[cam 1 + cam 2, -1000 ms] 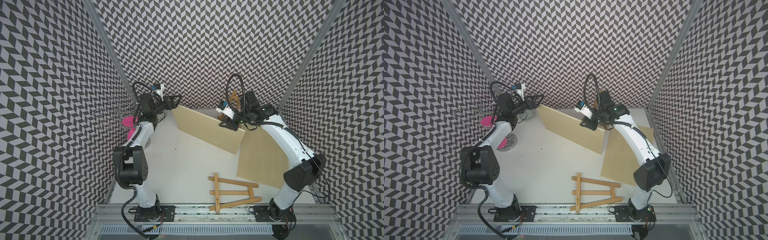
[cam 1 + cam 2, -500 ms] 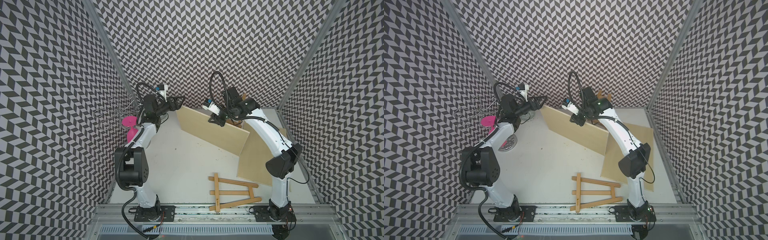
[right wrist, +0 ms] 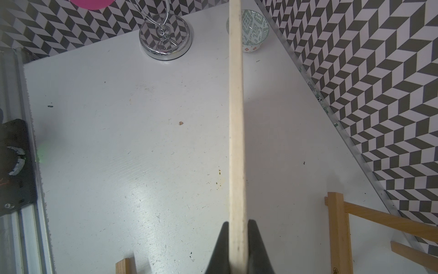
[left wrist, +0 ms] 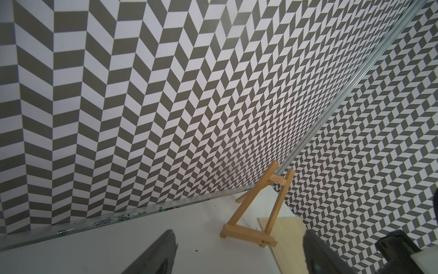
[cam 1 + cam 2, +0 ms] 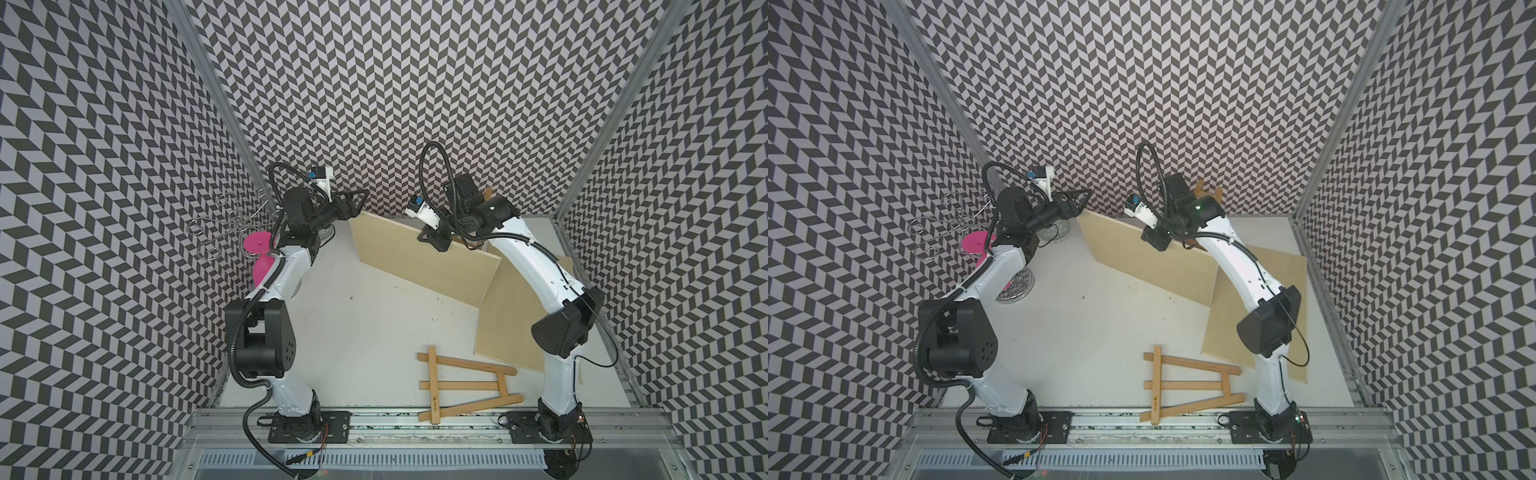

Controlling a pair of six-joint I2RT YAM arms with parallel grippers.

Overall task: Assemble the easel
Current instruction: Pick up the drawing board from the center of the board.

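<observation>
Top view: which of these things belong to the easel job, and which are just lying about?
Job:
- flat easel
- standing easel at the back
- gripped board, clamped in the right gripper
- flat board, likely

Lying about:
- chrome stand
- pink pieces
- patterned bowl

Before the pale rectangular plywood panel (image 5: 424, 266), standing on edge, lies the flat wooden easel frame (image 5: 465, 384). Behind it is a small upright wooden easel (image 4: 258, 206). A second plywood sheet (image 5: 511, 324) lies right of it, seemingly touching.
</observation>
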